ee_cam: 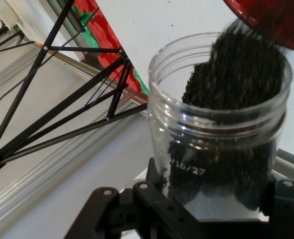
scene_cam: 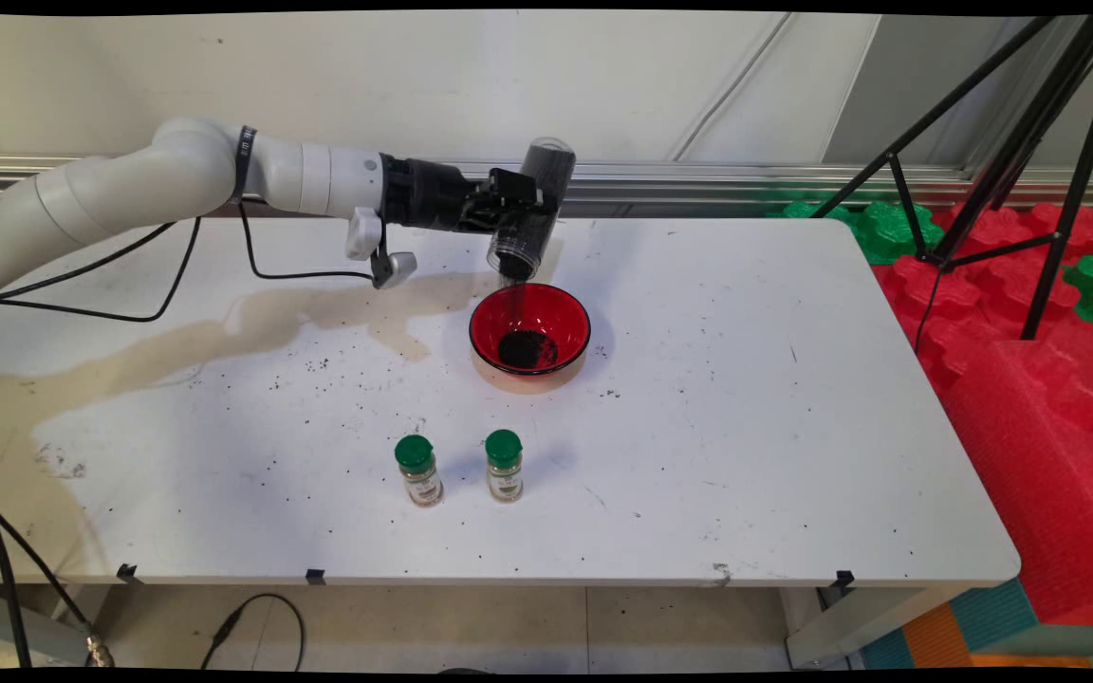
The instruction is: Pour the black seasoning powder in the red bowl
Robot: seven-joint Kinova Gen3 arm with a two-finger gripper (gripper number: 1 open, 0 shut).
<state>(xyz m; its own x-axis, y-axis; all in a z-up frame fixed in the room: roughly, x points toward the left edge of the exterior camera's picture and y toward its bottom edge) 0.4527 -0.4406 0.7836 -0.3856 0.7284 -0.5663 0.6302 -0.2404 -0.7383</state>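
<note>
Main view: jaws clamped on clear plastic jar (scene_cam: 529,211) tipped mouth-down toward 7 o'clock, dark granules streaming into red bowl (scene_cam: 529,332) directly beneath on desk (scene_cam: 746,427); two green-capped spice bottles (scene_cam: 418,470) near, at 6 o'clock.

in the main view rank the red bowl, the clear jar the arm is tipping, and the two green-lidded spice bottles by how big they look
1. red bowl, widest.
2. clear jar, held in the tool.
3. left spice bottle and right spice bottle: they look alike, so no order between them.
</note>
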